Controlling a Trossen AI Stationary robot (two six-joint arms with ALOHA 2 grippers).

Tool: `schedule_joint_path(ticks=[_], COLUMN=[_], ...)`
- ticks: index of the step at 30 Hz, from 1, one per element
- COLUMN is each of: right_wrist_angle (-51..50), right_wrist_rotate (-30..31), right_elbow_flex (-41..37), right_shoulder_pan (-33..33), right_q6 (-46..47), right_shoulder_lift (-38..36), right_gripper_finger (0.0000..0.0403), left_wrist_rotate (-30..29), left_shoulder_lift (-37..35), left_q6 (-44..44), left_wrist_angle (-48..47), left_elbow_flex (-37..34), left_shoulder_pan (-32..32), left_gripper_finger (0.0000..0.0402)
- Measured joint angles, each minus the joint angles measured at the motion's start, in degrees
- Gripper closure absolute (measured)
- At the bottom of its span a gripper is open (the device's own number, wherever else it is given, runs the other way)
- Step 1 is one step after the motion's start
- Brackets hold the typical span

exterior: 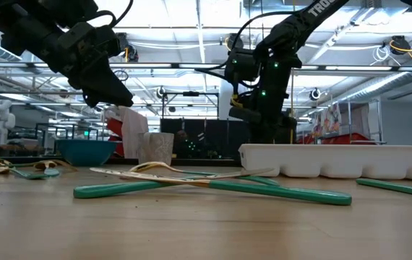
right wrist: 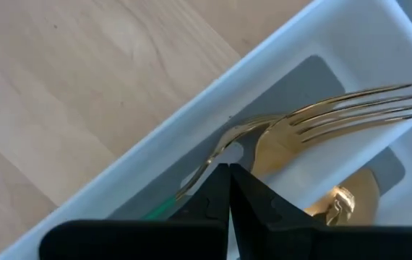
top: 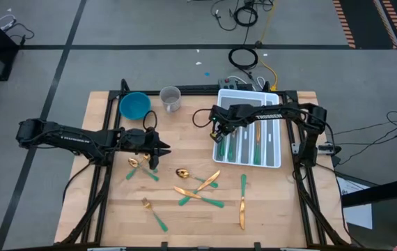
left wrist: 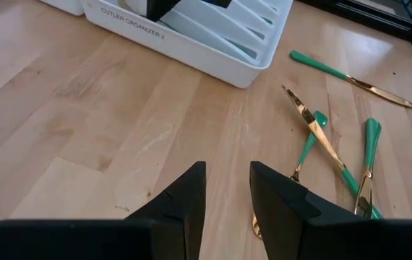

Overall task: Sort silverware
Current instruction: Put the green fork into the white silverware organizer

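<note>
Right gripper (right wrist: 229, 209), dark two-finger type, has its fingers closed on a gold fork; it hangs over the near-left corner of the white plastic cutlery organizer tray (top: 271, 157), directly above a compartment. Above that compartment, in the right wrist view, shows the held fork's shiny gold head (right wrist: 336, 115) with a green handle running under the fingers, and a second gold piece shows just beside it, kind unclear. From above, the tray holds several green-handled and gold pieces lying lengthwise in separate slots. Left gripper (left wrist: 228, 198) is raised above the bare wooden table (top: 115, 209) on the left side, fingers parted with a narrow gap, holding nothing. Just beside and below it in the high view lie a gold spoon with a green handle (top: 137, 163) and another green-handled piece. Toward table centre is a crossed cluster of gold-and-green silverware (top: 198, 189), pieces touching and overlapping. A lone green-handled fork (top: 154, 213) lies nearer the front edge; a gold knife with a green handle (top: 242, 202) lies to the right, apart from the cluster. Behind the left gripper stand a round blue bowl (top: 134, 105) and a clear cup (top: 170, 98), near each other.
</note>
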Motion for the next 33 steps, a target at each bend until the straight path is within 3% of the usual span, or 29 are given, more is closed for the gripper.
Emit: schedule_joint_path(ticks=[15,33], right_wrist_angle=[4.1,0.1], right_wrist_rotate=[0.3,2.5], right_elbow_flex=[0.1,4.7], right_shoulder_pan=[-0.2,-0.2], right_q6=[-1.2,-4.2], right_shoulder_lift=[5.1,0.9], right_gripper_finger=[0.0403,0.0403], left_wrist_rotate=[-0.5,-2.5], left_shoulder_lift=[0.0,0.0], left_q6=[0.7,1.1], left_wrist_angle=[-1.0,-1.0], left_elbow_flex=[0.0,0.0], left_shoulder_pan=[0.0,0.0], left_gripper_finger=[0.0287,0.0287])
